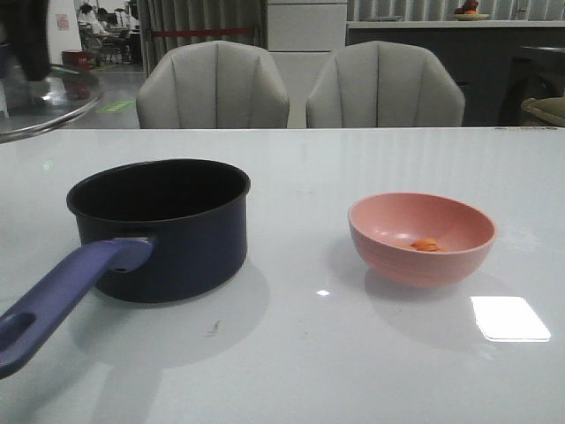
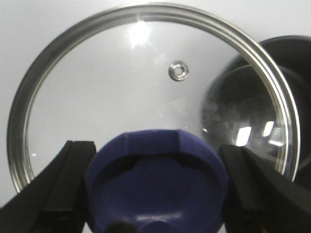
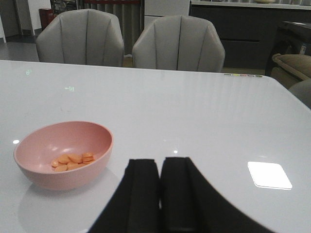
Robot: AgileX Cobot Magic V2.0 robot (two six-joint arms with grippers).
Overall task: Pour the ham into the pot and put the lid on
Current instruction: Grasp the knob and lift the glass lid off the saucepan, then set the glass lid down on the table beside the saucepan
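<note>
Now pre-pour: right pincer (image 3: 160, 194) closed, empty, bowl (image 3: 63, 153) with ham (image 3: 73, 161) beside it; left pincer (image 2: 155, 194) grips lid (image 2: 146, 92) knob. Next: set lid down left of pot.

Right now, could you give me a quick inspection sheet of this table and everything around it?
Surface: white glossy table, bright glare patch at the right.
Job's things: pot uncovered, nothing seen inside; ham in pink bowl; lid held in the air left of the pot.
Clutter: nothing seen.
Grippers: left gripper, jaws gripping the lid's knob; right gripper, jaws together, holding nothing, near the bowl.
Cables: nothing seen.
Surroundings: two grey chairs behind the table, counter beyond.
</note>
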